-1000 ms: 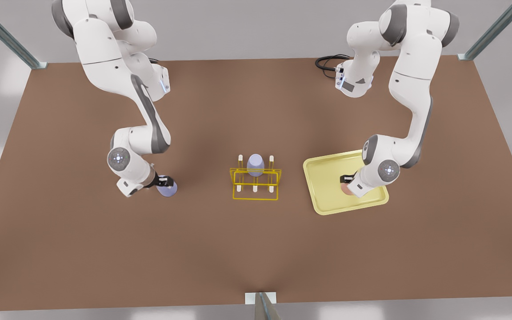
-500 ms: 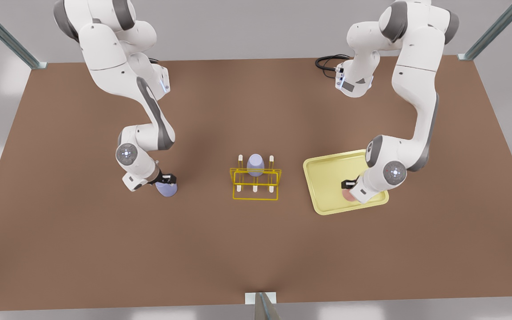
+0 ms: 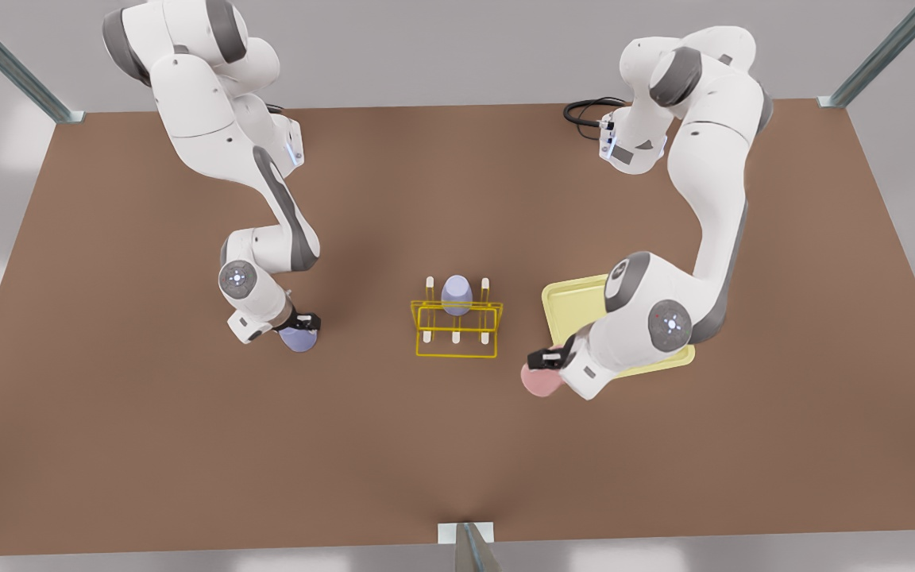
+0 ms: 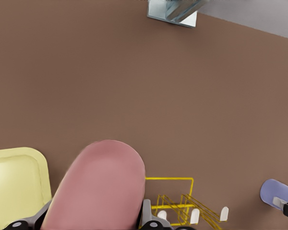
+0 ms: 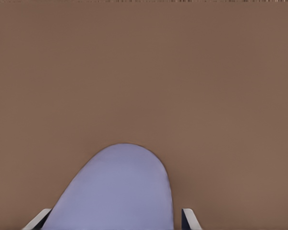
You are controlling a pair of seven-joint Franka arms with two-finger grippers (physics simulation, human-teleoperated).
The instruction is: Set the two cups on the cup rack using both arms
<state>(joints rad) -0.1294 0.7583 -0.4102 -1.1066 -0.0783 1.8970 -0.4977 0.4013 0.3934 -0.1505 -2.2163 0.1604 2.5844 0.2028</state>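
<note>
Since a second ago my left gripper (image 3: 543, 361) has carried the pink cup (image 3: 541, 382) off the pale-yellow tray (image 3: 565, 306); it now hangs clear of the tray, near the cup rack (image 3: 456, 327), on the front view's right of it. Fingers pinch the pink cup: plain, tapered, handleless. Left forearm is low and bent toward the rack. My right gripper (image 3: 303, 322) has barely shifted, open around the lavender cup (image 3: 297, 339), well apart from the rack on the front view's left; elbow up, wrist angled down. A second lavender cup (image 3: 456, 294) sits upturned on the rack's back row between white-tipped pegs. Brown table (image 3: 148, 429) underneath.
</note>
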